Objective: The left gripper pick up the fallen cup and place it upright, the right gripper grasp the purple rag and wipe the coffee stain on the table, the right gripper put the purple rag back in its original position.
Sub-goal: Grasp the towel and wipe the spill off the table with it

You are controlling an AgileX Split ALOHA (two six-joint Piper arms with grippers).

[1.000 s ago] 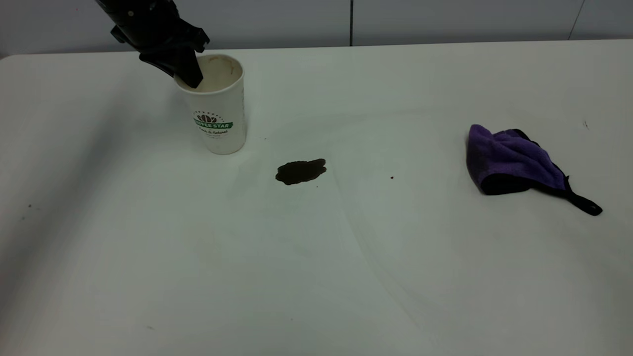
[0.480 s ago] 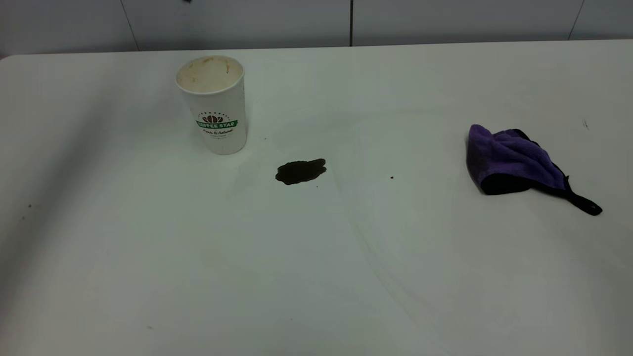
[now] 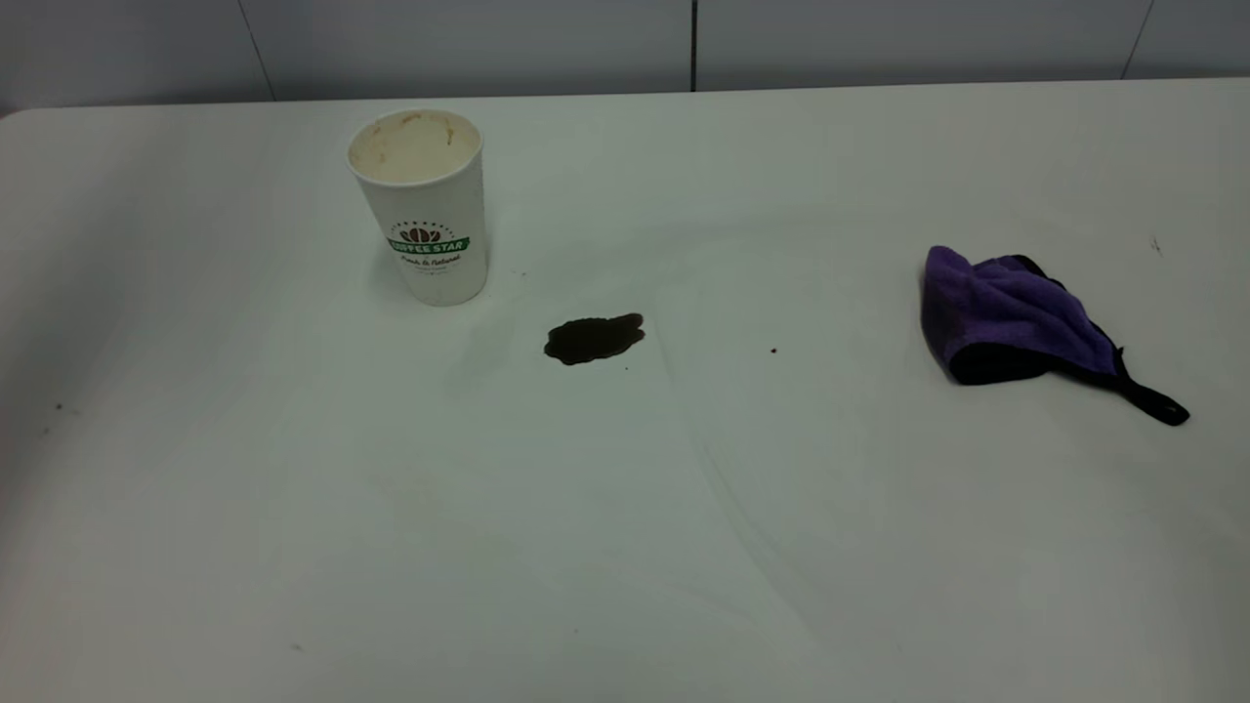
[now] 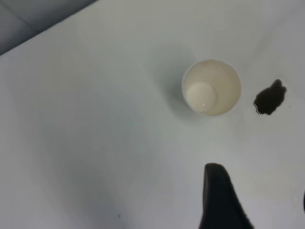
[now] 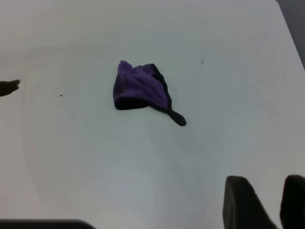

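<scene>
Left gripper (image 4: 257, 200) has withdrawn from the cup (image 3: 422, 205) and now hangs high above it, jaws spread and empty: step 1 done. Cup stands upright, long axis vertical, mouth up, beside the coffee stain (image 3: 594, 338). Right gripper (image 5: 272, 202), fingers parted, is well above the untouched purple rag (image 3: 1016, 317).
</scene>
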